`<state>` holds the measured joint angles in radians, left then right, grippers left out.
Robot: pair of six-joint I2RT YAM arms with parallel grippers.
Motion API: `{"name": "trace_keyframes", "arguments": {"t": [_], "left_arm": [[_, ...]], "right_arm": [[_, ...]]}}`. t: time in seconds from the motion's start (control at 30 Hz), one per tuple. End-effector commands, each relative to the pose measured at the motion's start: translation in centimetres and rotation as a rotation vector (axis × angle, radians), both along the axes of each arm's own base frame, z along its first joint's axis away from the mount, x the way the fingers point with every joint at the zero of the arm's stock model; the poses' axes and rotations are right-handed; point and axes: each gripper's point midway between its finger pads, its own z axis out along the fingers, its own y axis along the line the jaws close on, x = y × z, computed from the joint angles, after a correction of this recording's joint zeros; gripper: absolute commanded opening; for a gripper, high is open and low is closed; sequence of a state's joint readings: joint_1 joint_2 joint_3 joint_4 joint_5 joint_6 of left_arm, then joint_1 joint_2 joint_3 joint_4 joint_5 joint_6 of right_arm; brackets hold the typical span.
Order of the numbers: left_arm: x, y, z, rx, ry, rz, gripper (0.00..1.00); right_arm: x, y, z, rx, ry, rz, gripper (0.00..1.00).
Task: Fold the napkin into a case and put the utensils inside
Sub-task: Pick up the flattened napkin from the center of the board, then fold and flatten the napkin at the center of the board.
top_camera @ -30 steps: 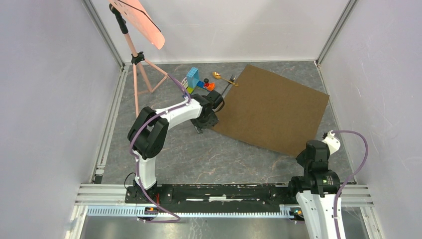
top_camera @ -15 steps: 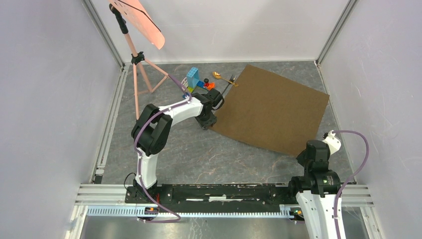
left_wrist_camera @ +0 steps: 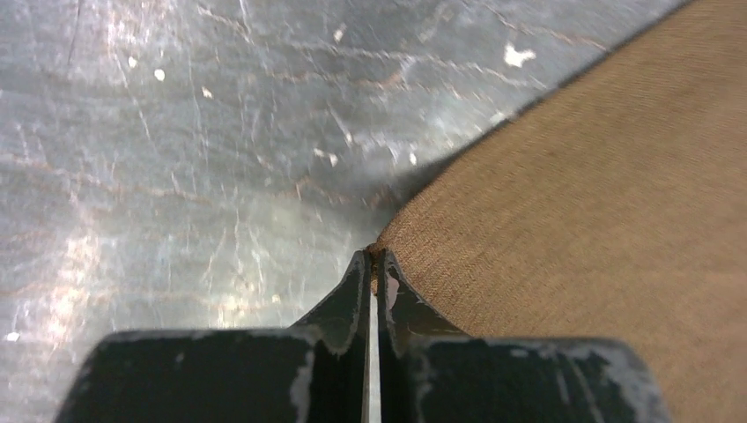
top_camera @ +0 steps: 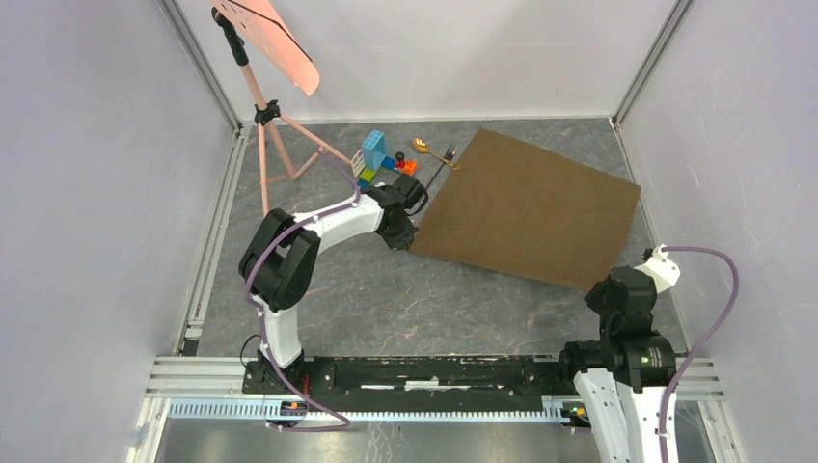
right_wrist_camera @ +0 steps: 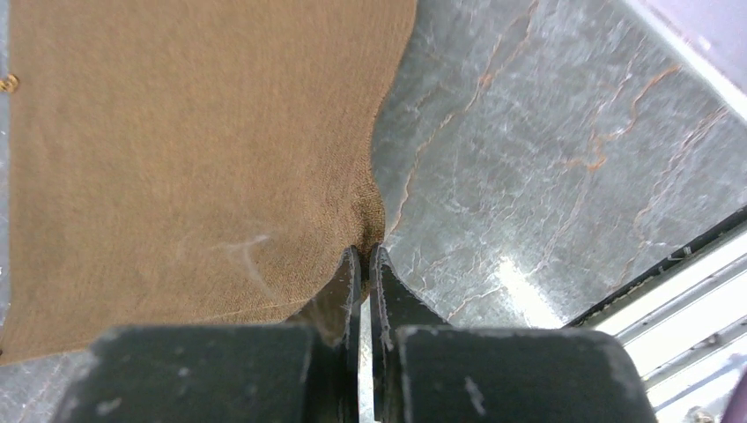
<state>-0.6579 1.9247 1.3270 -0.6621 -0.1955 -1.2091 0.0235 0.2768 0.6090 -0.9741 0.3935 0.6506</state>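
First fold under way. My left gripper (left_wrist_camera: 373, 260) is pinched tight on the brown napkin's (top_camera: 531, 207) near-left corner, and my right gripper (right_wrist_camera: 365, 256) looks clamped on the near-right corner. Next, I reckon both must lift together and carry that edge across. The gold spoon (top_camera: 422, 147) and dark fork (top_camera: 442, 164) lie on the bench (top_camera: 386, 299), just beside the napkin's far-left edge.

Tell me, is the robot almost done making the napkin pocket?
Not nearly. Nothing is folded yet: the napkin lies spread open on the table. Each near corner is pinched, one by the left gripper, one by the right gripper. Left to do: fold the pocket, then put in the spoon and fork, lying beside the napkin's far corner.
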Motion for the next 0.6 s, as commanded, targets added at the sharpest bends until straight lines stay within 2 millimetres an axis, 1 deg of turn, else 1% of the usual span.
{"name": "trace_keyframes", "arguments": {"t": [0.0,0.03,0.13,0.2,0.3,0.33,0.4,0.47,0.53,0.57], "left_arm": [[0.6,-0.1,6.4,-0.078,-0.146,-0.038,0.02],[0.3,-0.1,7.5,-0.096,-0.156,-0.041,0.02],[-0.9,-0.2,10.6,-0.139,-0.181,-0.076,0.02],[-1.4,0.0,13.6,-0.174,-0.251,-0.092,0.02],[-2.0,0.9,19.7,-0.227,-0.413,-0.115,0.02],[-2.2,1.5,22.1,-0.235,-0.483,-0.119,0.02],[-2.6,2.7,26.2,-0.248,-0.589,-0.123,0.02],[-3.1,3.8,29.9,-0.262,-0.669,-0.120,0.02],[-3.8,4.4,33.7,-0.294,-0.748,-0.135,0.02],[-4.4,4.8,36.0,-0.322,-0.799,-0.143,0.02]], "right_arm": [[-0.5,-1.7,5.0,-0.094,-0.087,-0.041,0.00],[-0.7,-1.8,5.9,-0.106,-0.102,-0.037,0.00],[-1.2,-1.6,9.9,-0.135,-0.199,0.001,0.00],[-1.4,-1.1,12.4,-0.153,-0.278,0.052,0.00],[-1.8,0.4,15.9,-0.185,-0.401,0.163,0.00],[-1.8,1.0,17.0,-0.192,-0.449,0.203,0.00],[-2.0,2.0,18.7,-0.200,-0.532,0.261,0.00],[-1.9,3.1,20.3,-0.206,-0.602,0.323,0.00],[-2.2,4.6,23.1,-0.219,-0.697,0.411,0.00],[-2.8,5.8,25.3,-0.224,-0.774,0.472,0.00]]}}
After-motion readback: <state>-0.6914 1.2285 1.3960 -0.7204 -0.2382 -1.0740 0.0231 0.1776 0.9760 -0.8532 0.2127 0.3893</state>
